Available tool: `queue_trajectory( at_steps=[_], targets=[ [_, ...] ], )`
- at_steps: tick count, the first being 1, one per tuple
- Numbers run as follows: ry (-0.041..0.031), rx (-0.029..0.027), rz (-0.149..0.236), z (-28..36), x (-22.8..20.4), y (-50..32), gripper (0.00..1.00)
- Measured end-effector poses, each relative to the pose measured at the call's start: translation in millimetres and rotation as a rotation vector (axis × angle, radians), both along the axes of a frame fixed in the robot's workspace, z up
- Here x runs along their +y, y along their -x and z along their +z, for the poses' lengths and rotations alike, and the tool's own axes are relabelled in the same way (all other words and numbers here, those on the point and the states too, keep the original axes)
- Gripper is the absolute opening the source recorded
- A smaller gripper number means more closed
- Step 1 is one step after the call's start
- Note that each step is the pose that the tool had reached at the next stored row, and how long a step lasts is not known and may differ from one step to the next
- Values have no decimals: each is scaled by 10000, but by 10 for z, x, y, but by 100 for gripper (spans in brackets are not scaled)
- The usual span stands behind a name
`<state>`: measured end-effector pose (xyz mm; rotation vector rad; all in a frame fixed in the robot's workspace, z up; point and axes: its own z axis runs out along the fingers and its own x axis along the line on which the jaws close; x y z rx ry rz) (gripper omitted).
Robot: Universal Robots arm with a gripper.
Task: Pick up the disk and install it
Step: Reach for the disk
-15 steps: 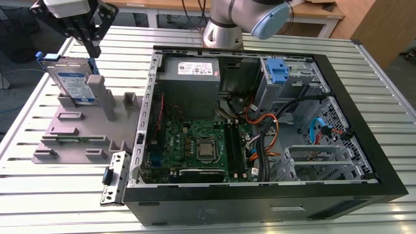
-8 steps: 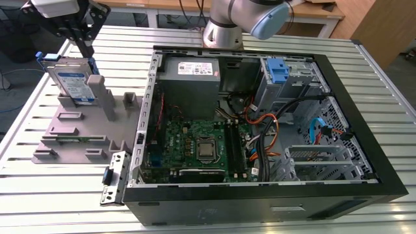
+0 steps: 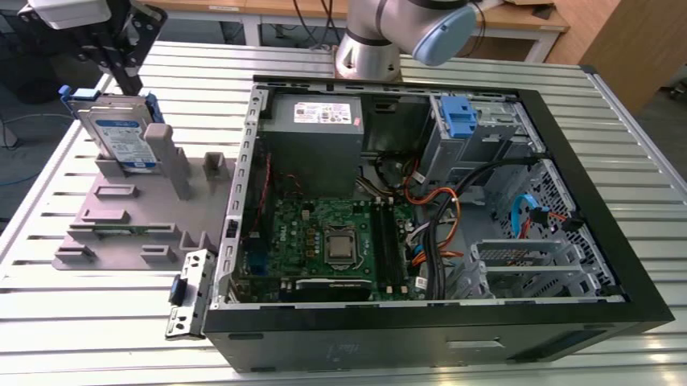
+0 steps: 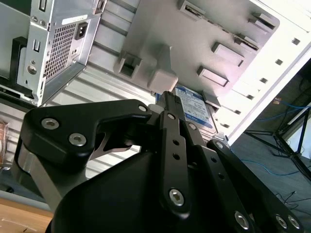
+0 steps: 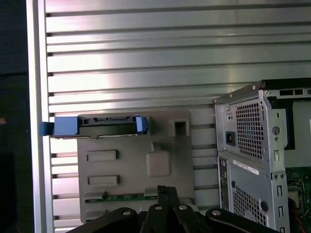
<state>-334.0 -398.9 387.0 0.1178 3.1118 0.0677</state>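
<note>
Disk standing upright in holder on surface beside open case, leaving top edge free for grasping. We are hovering gripper above it, fingers together, holding nothing.

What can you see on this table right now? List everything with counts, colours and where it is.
disk: one, silver with a blue frame, upright in the holder at the exterior view's left
holder: one, grey, on the table beside the case
computer case: one, black, side open, mid-table
power supply: one, grey with a white sticker, inside the case
motherboard: one, green, on the case floor
clip: one, blue, by the case's drive bay
cables: several, orange, black and blue, inside the case
table: one, silver, slatted
robot arm: one, grey and blue, behind the case
gripper: one, black, shut, just over the disk
</note>
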Motion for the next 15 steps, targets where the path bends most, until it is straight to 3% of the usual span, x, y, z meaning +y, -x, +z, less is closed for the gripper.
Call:
queue_trajectory(
  at_steps=[15],
  targets=[
    [1, 0, 1, -18, 0, 268, 11]
  ],
)
